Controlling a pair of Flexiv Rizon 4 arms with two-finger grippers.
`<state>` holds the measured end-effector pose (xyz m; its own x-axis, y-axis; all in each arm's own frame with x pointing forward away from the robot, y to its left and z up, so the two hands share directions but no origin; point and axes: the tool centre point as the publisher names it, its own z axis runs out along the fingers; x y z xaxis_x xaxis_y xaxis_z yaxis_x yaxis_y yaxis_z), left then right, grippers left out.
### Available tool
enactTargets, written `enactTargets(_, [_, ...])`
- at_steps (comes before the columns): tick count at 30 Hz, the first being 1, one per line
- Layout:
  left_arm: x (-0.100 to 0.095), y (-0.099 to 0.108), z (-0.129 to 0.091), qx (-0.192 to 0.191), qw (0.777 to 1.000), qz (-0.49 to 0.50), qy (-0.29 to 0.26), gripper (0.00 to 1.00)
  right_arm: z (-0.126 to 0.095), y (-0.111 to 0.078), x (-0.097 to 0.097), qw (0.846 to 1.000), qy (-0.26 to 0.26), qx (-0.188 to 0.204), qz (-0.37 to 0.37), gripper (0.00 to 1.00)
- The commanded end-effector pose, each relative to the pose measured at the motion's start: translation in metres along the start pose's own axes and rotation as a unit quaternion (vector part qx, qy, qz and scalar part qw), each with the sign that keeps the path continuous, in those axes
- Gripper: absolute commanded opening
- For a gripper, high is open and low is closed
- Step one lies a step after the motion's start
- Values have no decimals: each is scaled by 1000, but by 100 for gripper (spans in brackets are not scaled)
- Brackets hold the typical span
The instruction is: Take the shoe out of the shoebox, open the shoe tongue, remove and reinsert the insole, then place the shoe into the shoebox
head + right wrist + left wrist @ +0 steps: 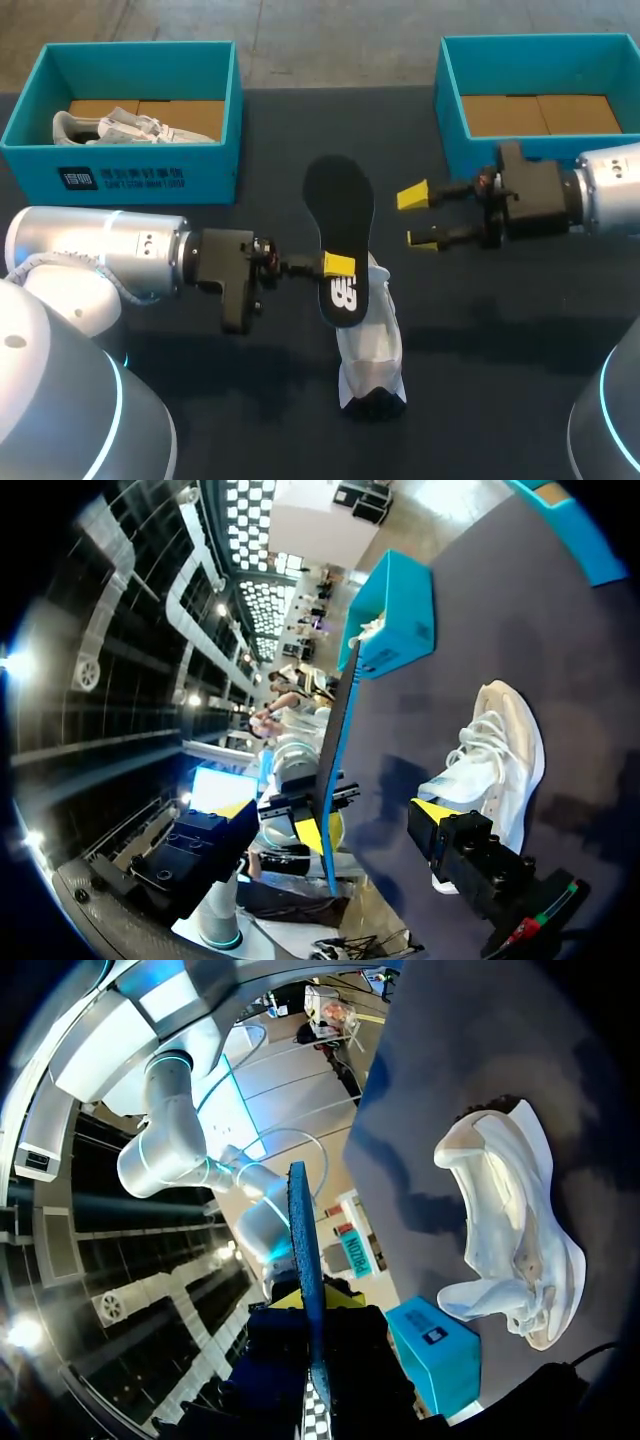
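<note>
Shoes number two: one white shoe (pixel 370 335) lies on the table (pixel 520 350) near the middle, and a second shoe (pixel 130 127) lies inside the left box (pixel 140 175). Boxes number two as well, both teal; the right box (pixel 530 75) shows only its brown floor. One black insole (pixel 340 235) is out of the shoe and held off the table, and in the head view it overlaps the shoe's far end. The left claw (pixel 338 265) pinches the insole near its printed end. The right claw (pixel 418 217) is spread and holds nothing, just beside the insole and in front of the right box.

The head view alone shows the insole's broad face. Both wrist views show it edge-on, as a thin blue-edged strip. The left wrist view shows the shoe's gaping mouth. The right wrist view shows the laces along the shoe's top.
</note>
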<state>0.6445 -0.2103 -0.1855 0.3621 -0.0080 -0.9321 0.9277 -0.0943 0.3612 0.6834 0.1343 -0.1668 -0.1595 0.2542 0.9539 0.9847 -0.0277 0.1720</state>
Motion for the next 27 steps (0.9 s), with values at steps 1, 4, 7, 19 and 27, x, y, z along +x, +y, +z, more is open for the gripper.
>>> enactTargets(1, [0, -1, 1, -2, 1000, 1, 0, 0, 27, 11, -2, 1000, 3, 0, 7, 100])
enactTargets(4, [0, -1, 1, -2, 1000, 1, 0, 0, 36, 13, 0, 1000, 10, -6, 18, 100])
enactTargets(7, [0, -1, 1, -2, 1000, 1, 0, 0, 46, 16, 4, 1000, 9, -8, 25, 100])
enactTargets(19, [0, -1, 1, -2, 1000, 1, 0, 0, 71, 7, 12, 999, 3, -14, 45, 78])
enactTargets(27, [0, -1, 1, -2, 1000, 1, 0, 0, 83, -6, 13, 998, 7, -29, 60, 55])
